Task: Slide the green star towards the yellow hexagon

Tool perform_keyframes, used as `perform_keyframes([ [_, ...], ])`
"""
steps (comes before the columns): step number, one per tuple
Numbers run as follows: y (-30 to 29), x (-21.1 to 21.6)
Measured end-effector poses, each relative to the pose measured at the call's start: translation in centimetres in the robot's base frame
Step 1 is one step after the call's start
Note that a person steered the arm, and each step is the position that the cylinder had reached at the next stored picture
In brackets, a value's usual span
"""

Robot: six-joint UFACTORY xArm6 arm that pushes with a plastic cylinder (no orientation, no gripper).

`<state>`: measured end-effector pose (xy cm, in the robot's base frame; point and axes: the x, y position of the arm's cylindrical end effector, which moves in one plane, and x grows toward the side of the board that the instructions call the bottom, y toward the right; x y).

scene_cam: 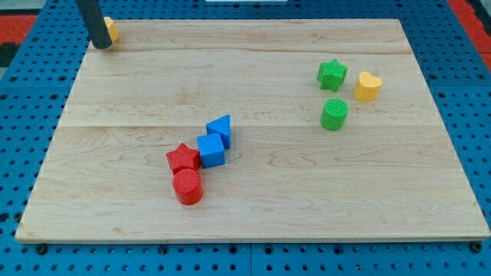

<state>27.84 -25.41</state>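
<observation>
Green star (332, 74): lies flat on the wooden board (253, 192) in the view's upper right part, untouched. Yellow heart-shaped block (367, 86): just beside the star at about its 4 o'clock, with a narrow strip of board between them. Green cylinder (334, 114): upright, near the star at its 6 o'clock, apart from both star and heart.

Yellow hexagon (111, 30): sits at the board's far left corner, well apart from the star at roughly its 9 o'clock across the width of the board; most of it is hidden behind the rod, so its shape shows only in part.

My tip (100, 44): the lower end of the dark rod stands at the board's upper left corner, against the hexagon's left side; whether it actually touches cannot be told. The arm carries no fingers, only this rod, so nothing is held. The tip is well apart from the green star.

Central cluster, at about 8 o'clock from the star: blue triangular block (220, 129), blue cube (211, 149), red star (182, 158) and red cylinder (187, 187), set in a diagonal chain, each touching or just beside the next.

Blue perforated table (476, 69): surrounds the board.
</observation>
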Motion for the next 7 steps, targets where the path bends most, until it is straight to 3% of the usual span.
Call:
perform_keyframes([
  [1,7.8,3.3],
  [4,41.9,0.1],
  [5,51.5,8.2],
  [7,53.1,10.1],
])
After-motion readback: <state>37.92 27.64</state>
